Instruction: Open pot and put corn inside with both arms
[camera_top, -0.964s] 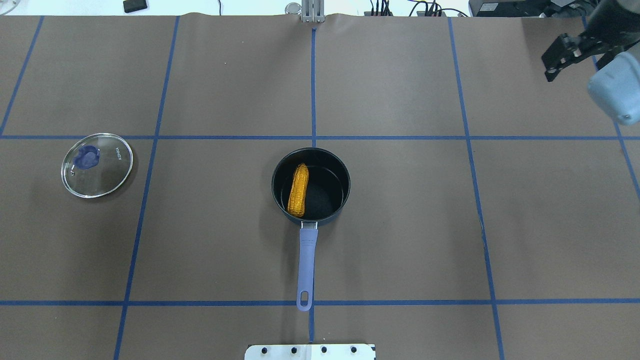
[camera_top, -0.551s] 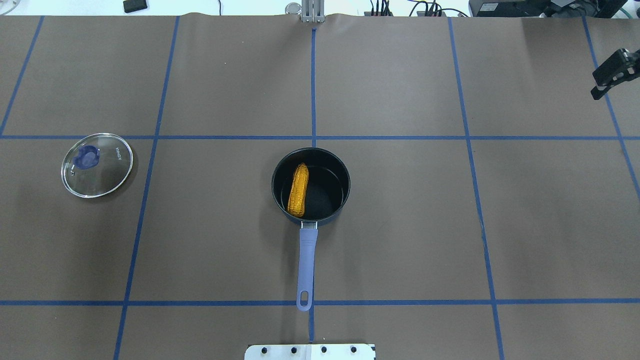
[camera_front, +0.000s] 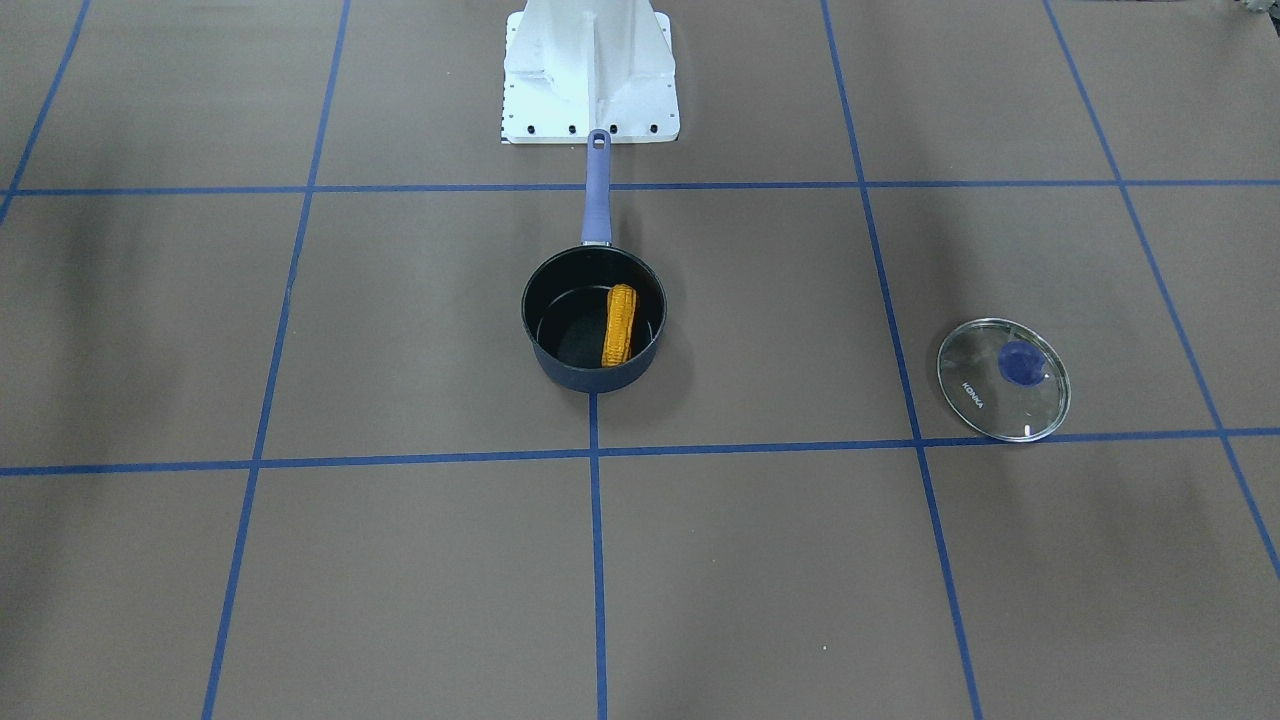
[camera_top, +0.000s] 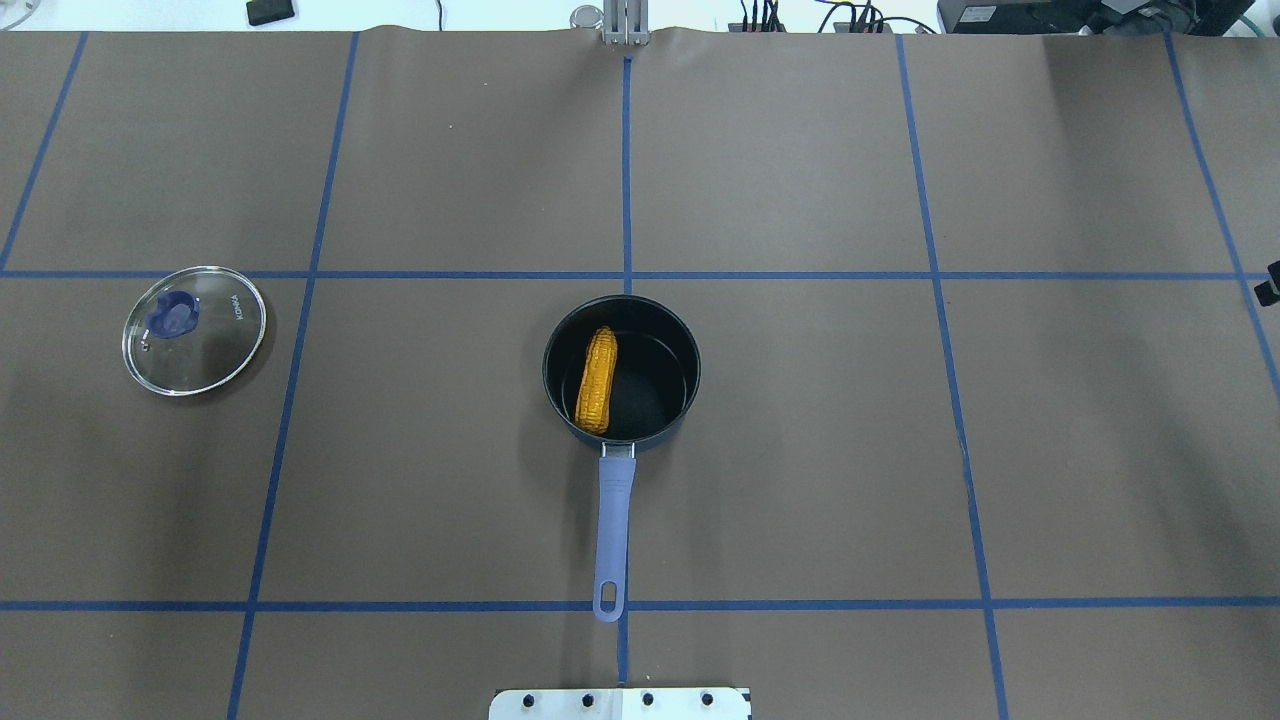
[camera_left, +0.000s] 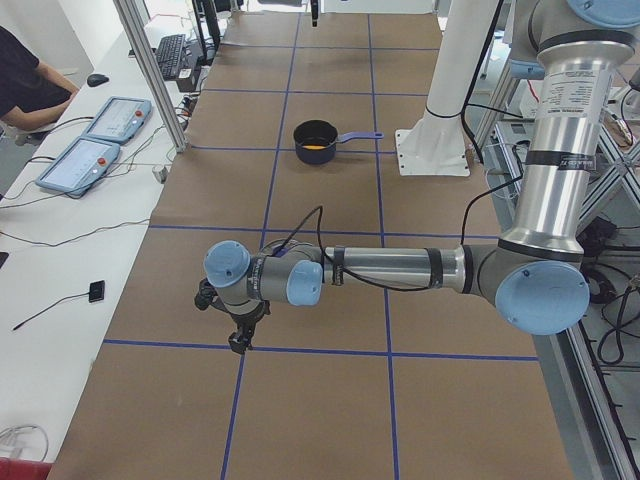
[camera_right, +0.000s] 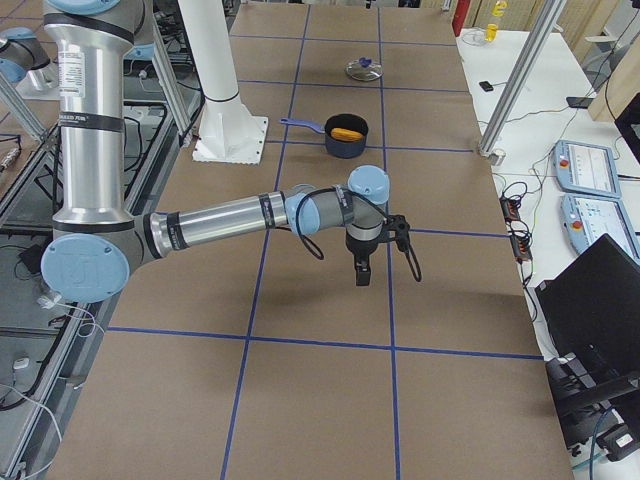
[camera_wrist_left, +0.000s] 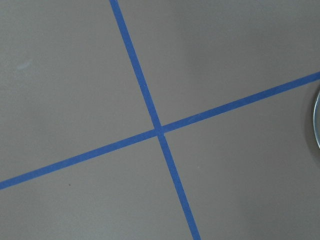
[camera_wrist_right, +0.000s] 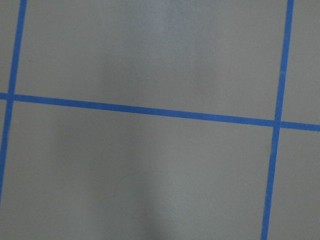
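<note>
Corn in the uncovered pot at mid-table; both arms low over the table's two ends.

The pot (camera_top: 655, 388) sits at the centre of the table (camera_top: 800, 450), its long blue handle (camera_top: 612, 530) pointing at the robot-side edge, where the white base plate (camera_top: 620, 703) is bolted; the corn (camera_top: 596, 380) lies inside on the pot's floor, along the wall on the robot's left, in line with the handle; the glass lid (camera_top: 194, 330) rests flat toward the table's left end, well apart from the pot; the left gripper (camera_left: 238, 340) points down over that left end and the right gripper (camera_right: 362, 272) points down over the right end, both well apart from the pot; neither is seen closely enough to tell how wide its jaws stand or whether it carries anything.
</note>
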